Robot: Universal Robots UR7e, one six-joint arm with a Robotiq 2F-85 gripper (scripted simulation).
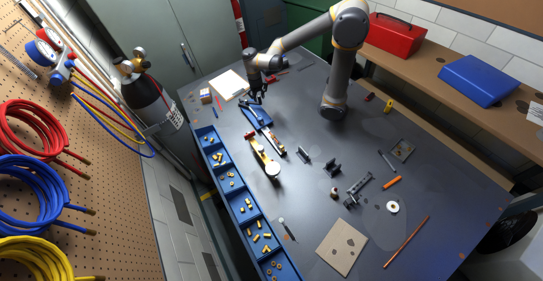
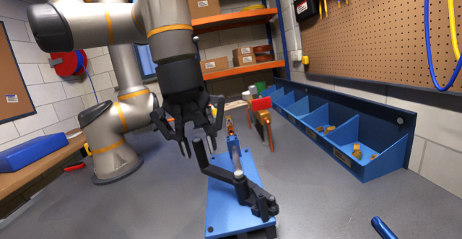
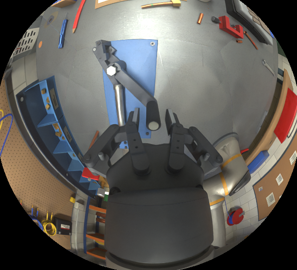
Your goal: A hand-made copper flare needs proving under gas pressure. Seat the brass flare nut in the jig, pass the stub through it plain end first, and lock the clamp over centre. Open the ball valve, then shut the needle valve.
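Note:
The toggle clamp's black handle point(image 2: 199, 151) point(image 3: 152, 116) rises at a slant from its pivot on the blue base plate point(image 2: 231, 195) point(image 1: 256, 115) near the bench's far left end. My gripper point(image 2: 197, 148) point(image 3: 153, 119) point(image 1: 259, 98) points down over the handle's round grip, open and holding nothing, with the grip's tip between its fingers. The clamp's steel plunger rod point(image 2: 235, 159) runs along the plate toward the jig point(image 1: 274, 140), where a copper stub point(image 2: 229, 127) lies. Beyond it stands the brass manifold with a red valve handle point(image 2: 261, 104) point(image 1: 249, 135) and a round gauge point(image 1: 272, 168).
Behind the clamp stand orange shelves with cardboard boxes point(image 2: 231, 33). A blue row of parts bins point(image 1: 243, 199) point(image 2: 335, 138) lines the bench's pegboard side. A clipboard point(image 1: 229, 84), pencils and a red bracket point(image 3: 231, 27) lie near the clamp. My arm's base point(image 1: 333, 106) stands to the right.

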